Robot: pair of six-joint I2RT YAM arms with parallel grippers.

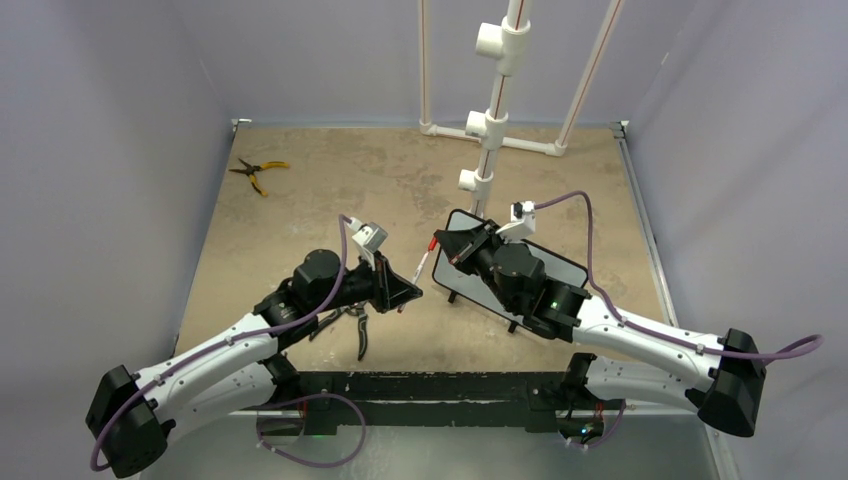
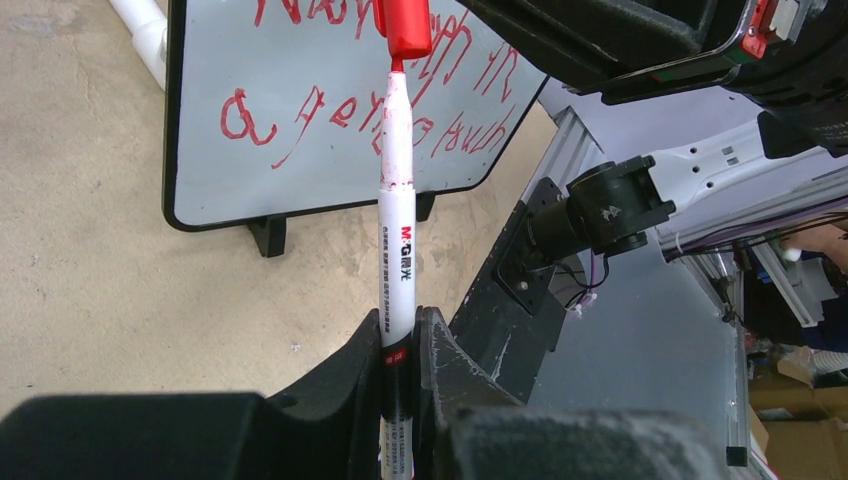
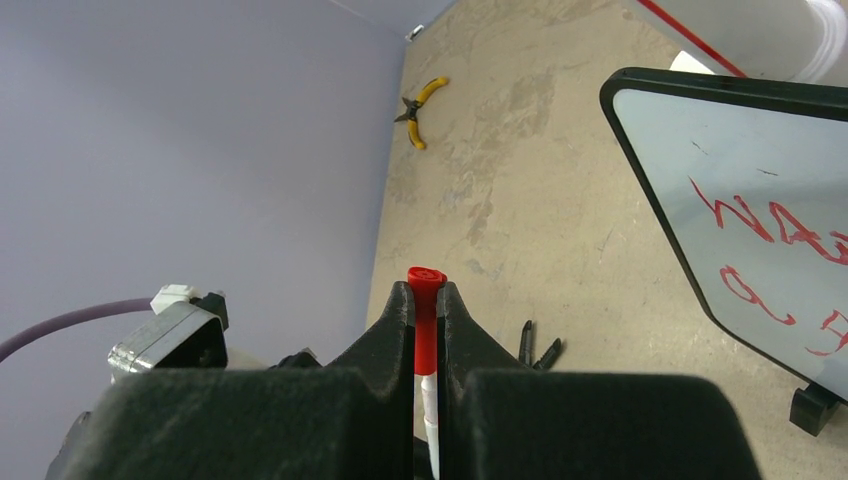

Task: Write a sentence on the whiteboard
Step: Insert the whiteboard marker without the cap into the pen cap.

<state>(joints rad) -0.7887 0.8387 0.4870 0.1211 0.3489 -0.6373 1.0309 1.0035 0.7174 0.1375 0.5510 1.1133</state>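
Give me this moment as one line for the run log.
left gripper: shut on marker | right gripper: shut on red cap | cap at marker tip | whiteboard: sentence written, two red lines

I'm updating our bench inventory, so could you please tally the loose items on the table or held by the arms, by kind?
whiteboard: 1
marker: 1
marker cap: 1
hand tools: 2, the yellow-handled pliers and the black-handled tool
total: 5

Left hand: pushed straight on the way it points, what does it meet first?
Its marker is held crosswise, tip right at the red cap pinched in the right hand, off to the side, so the whiteboard comes first; depth unclear.
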